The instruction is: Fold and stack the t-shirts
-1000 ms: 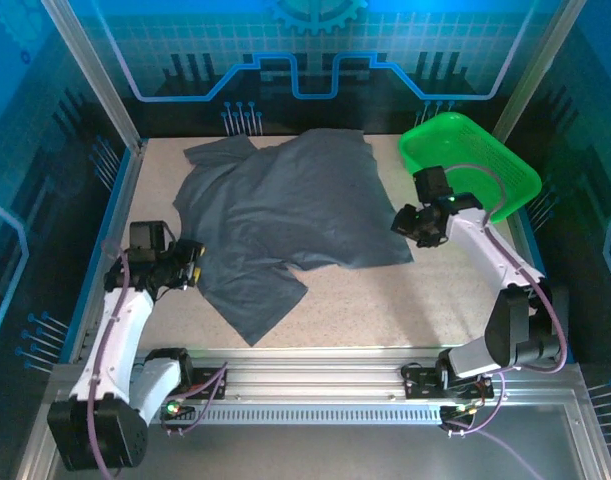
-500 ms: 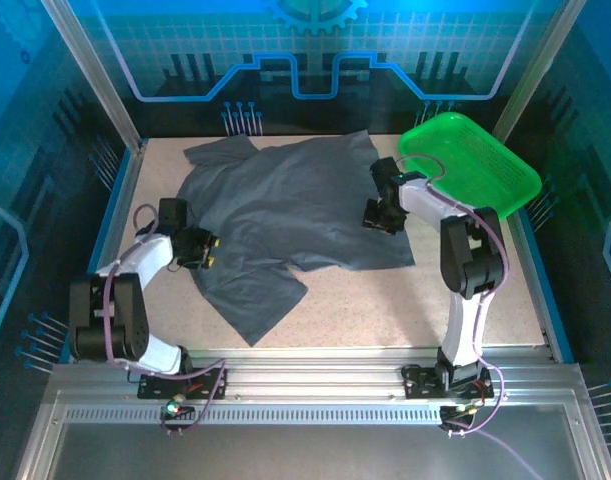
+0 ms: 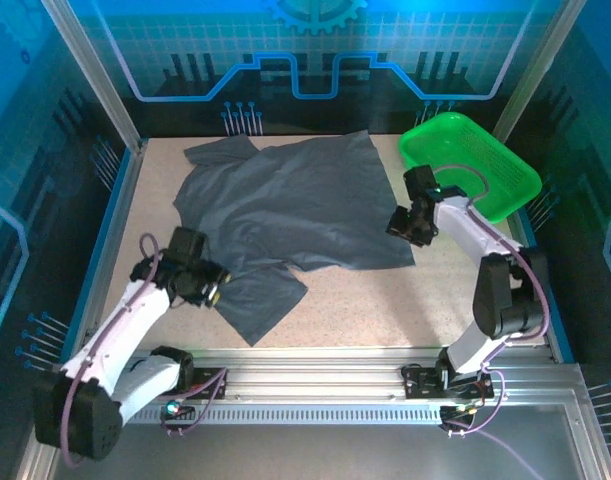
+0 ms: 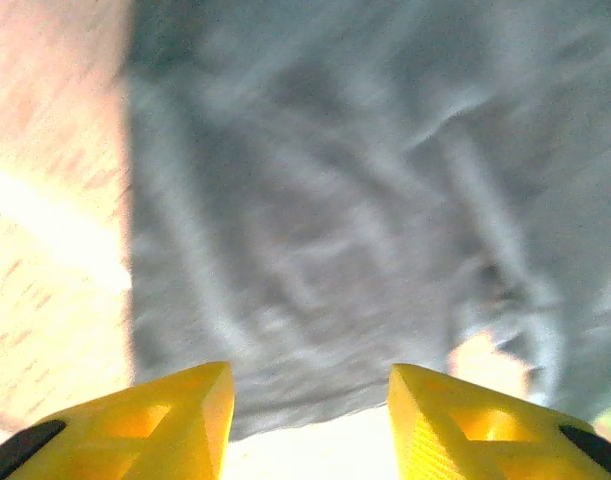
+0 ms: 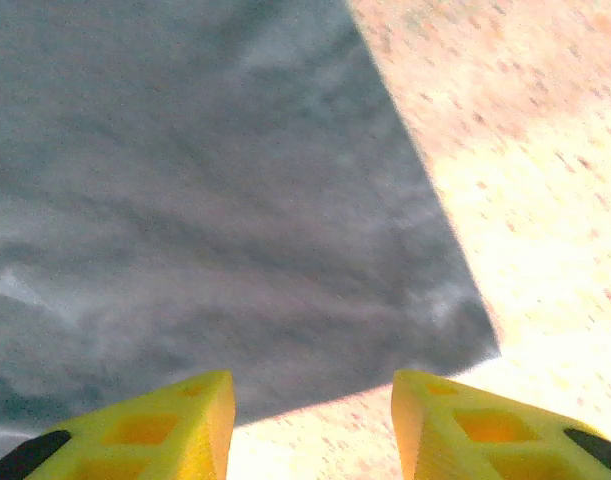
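Slate-grey soft cloth t-shirt (image 3: 285, 215) lies rumpled across the speckled beige table (image 3: 385, 300), left of the bright green plastic tray (image 3: 510, 170) (far right corner). The left gripper (image 3: 211, 288) hovers at its near-left edge and the right gripper (image 3: 397, 226) at its right edge — both with fingers parted, grasping nothing.

Plain slate-grey t-shirt (image 3: 295, 210), bright green tray (image 3: 485, 148), speckled beige table (image 3: 385, 300), yellow fingers (image 4: 160, 420).
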Motion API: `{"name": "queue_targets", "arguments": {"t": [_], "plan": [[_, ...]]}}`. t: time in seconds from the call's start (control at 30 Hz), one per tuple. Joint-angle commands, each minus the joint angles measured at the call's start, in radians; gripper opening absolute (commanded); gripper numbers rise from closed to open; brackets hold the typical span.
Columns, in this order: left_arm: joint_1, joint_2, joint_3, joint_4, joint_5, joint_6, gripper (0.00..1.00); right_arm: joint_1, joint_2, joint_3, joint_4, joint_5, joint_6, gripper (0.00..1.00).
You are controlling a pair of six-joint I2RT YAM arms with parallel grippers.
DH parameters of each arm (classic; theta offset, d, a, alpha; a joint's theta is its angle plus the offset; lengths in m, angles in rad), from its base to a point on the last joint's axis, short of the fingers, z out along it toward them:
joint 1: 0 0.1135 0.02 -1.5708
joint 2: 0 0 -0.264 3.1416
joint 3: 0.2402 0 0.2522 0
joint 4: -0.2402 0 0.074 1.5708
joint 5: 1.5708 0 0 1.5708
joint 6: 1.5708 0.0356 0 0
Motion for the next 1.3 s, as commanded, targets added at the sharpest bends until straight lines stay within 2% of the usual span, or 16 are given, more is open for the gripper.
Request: {"name": "queue_targets", "arguments": {"t": [0.0,0.17,0.33,0.6,0.7,0.8,0.9,1.0,1.27], "plan": [[-0.123,-0.045,-0.091,-0.098,0.042,-0.152,0.46,-0.031,-0.040,-0.089,0.012,-0.070,0.028,0.47],[-0.358,0.056,-0.148,0.081,0.039,-0.289,0.50,-0.058,-0.061,-0.165,0.050,-0.109,0.024,0.48],[-0.454,0.156,-0.142,0.159,-0.028,-0.360,0.49,-0.074,-0.090,-0.180,0.051,-0.128,0.008,0.49],[-0.472,0.294,-0.154,0.206,-0.047,-0.331,0.35,-0.086,-0.102,-0.179,0.044,-0.137,0.004,0.49],[-0.464,0.325,-0.157,0.199,-0.081,-0.313,0.16,-0.085,-0.094,-0.181,0.034,-0.124,0.022,0.50],[-0.465,0.277,-0.147,0.119,-0.132,-0.312,0.00,-0.088,-0.088,-0.189,0.032,-0.096,0.059,0.51],[-0.462,0.158,-0.141,0.029,-0.186,-0.317,0.00,-0.089,-0.063,-0.190,0.048,-0.063,0.084,0.50],[-0.439,0.066,-0.139,-0.015,-0.192,-0.307,0.00,-0.099,-0.018,-0.194,0.065,-0.041,0.110,0.49],[-0.426,-0.033,-0.108,-0.124,-0.203,-0.305,0.00,-0.120,0.081,-0.188,0.101,-0.034,0.133,0.44]]}}
